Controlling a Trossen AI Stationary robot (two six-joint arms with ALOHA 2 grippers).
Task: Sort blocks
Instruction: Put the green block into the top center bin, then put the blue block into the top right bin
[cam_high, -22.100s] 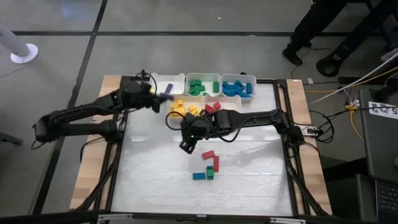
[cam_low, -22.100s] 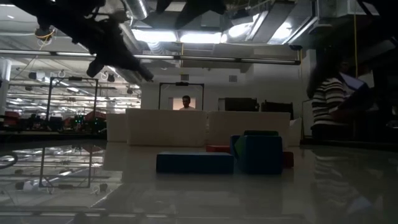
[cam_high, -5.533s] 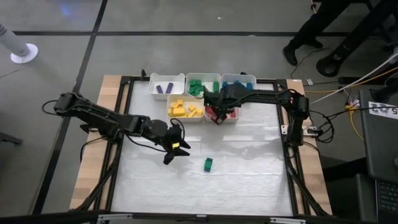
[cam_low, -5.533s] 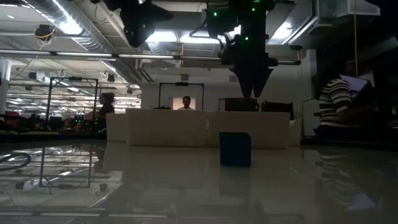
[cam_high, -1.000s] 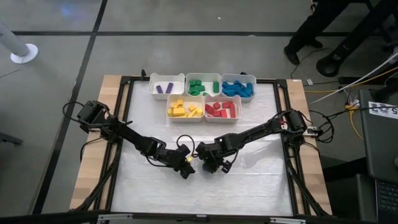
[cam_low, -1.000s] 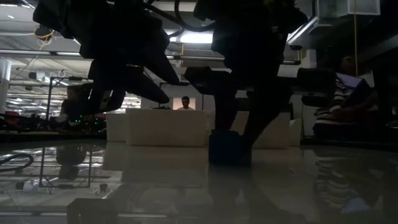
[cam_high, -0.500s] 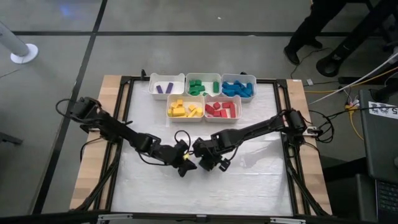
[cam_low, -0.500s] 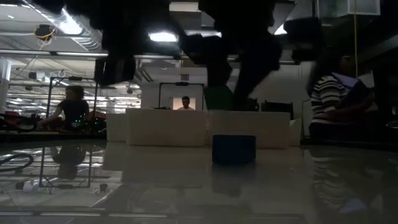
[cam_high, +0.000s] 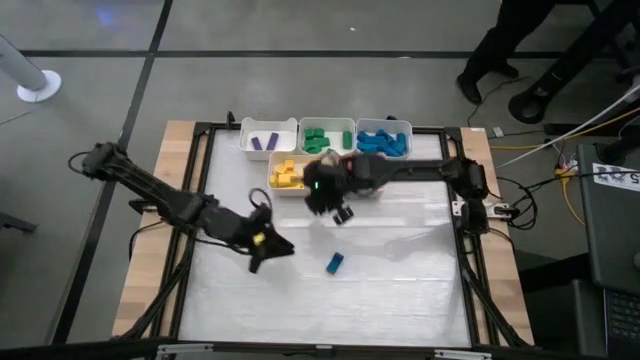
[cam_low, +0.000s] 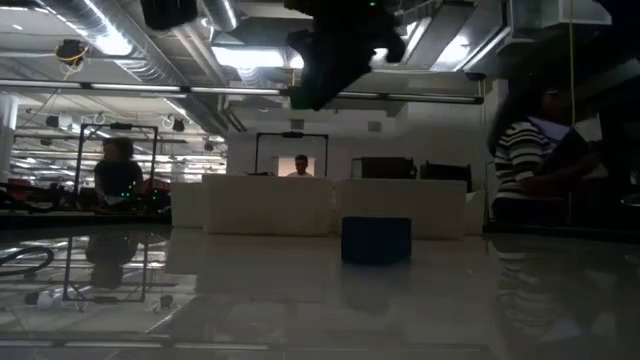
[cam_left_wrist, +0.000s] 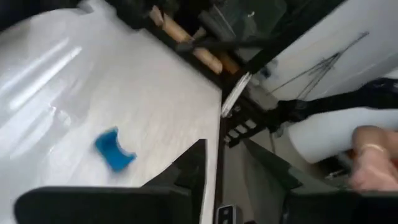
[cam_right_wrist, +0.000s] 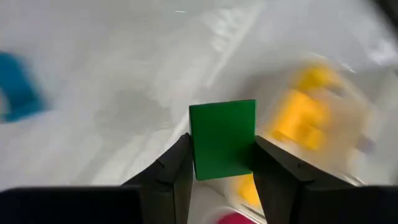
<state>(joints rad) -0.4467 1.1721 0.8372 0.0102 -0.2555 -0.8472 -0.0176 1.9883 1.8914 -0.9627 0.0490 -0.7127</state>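
Green block (cam_right_wrist: 222, 139) in right hand (cam_right_wrist: 217, 163)

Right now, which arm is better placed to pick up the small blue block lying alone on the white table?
Left: its tool is free beside the small blue block; the right tool holds a green block.

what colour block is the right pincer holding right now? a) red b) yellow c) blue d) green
d: in the right wrist view the right pincer is shut on a green block, while the blue block lies loose on the table.
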